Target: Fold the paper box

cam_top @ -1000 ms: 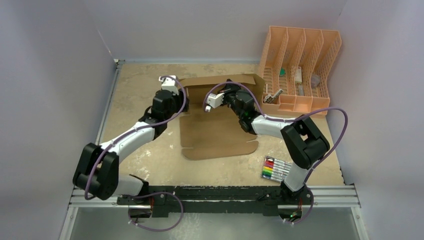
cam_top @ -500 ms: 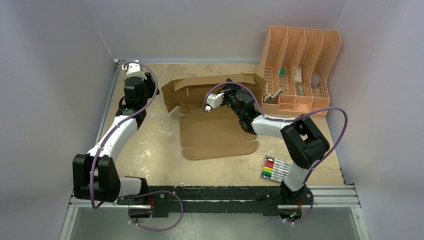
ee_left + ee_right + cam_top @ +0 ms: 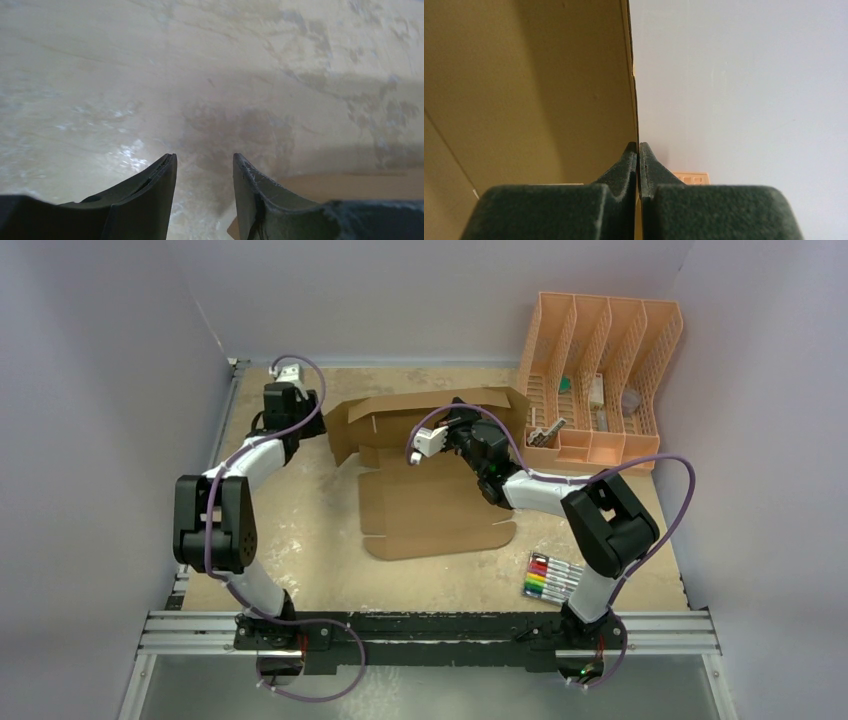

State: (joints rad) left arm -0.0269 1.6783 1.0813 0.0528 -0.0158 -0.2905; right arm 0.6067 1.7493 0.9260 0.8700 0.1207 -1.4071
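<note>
Right gripper [image 3: 638,150] tips are visible in the top view. In the wrist view the jaws are seen clamped on the edge of an upright panel of the paper box [image 3: 430,510]. Base panel is laid flat at the middle of the table [image 3: 310,540], rear wall stood up, running left-right. Left gripper [image 3: 202,165] is held part-open with nothing gripped, just left of the box, and only a cardboard corner is caught in its view

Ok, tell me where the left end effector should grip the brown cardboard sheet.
Probably the raised left flap of the brown corrugated cardboard sheet, approached from the left: its thin edge stands free there, while the right end effector pinches the back wall.
</note>
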